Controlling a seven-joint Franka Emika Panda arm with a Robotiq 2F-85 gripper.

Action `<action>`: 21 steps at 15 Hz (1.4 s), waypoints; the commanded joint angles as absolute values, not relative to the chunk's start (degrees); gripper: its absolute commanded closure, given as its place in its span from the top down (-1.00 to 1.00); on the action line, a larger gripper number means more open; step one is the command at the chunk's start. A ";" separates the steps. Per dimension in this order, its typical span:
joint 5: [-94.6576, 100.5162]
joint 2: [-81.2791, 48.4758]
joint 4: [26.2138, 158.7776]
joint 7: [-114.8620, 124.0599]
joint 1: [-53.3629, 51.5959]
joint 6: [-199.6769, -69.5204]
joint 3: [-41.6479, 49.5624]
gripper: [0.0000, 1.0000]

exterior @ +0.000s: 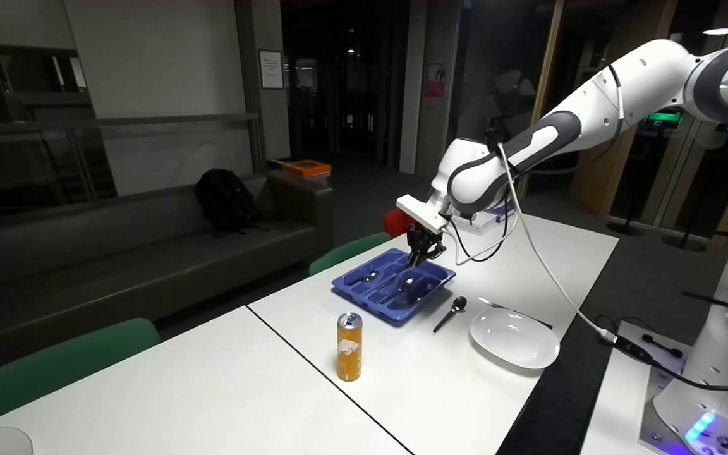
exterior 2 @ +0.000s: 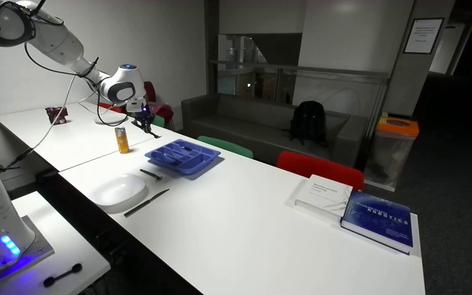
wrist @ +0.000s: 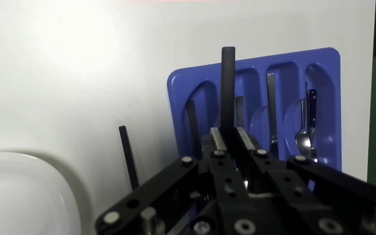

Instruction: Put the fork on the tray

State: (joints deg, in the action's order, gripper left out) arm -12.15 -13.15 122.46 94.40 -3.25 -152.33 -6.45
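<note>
Gripping the slender, nearly black fork (wrist: 228,85) by its flat handle, between black, metal-tipped fingers (wrist: 218,138) clamped from either side; pointing the handle's end to the top centre of the wrist view; hiding the head among dark linkages, too dim there to make out; holding it raised above the blue, rectangular, compartmented plastic tray (wrist: 318,56), right of centre in that view; extending a white, jointed robot arm (exterior: 591,107) from the right edge of an exterior view. Can see inside the tray, left to right in the wrist view, three ridged metal handles (wrist: 271,101), one to a compartment, then a metal spoon (wrist: 303,142) beside a dark-blue-handled utensil (wrist: 311,107) in the rightmost; can see on the white bench (wrist: 77,71) a rounded white plate (wrist: 21,195) at lower left of the wrist view; a dark-handled spoon (exterior: 459,304) between plate and tray, right of centre in an exterior view; a black-handled knife (exterior 2: 146,203) just beside the plate, left of centre in an exterior view; an orange, silver-topped drinks can (exterior: 349,347), upright, at lower centre; a white book (exterior 2: 324,194) and a blue book (exterior 2: 377,219) side by side at the right of an exterior view.
</note>
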 commanded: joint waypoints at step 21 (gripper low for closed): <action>-12.71 -34.85 97.08 87.30 -3.90 -130.28 -1.29 -0.94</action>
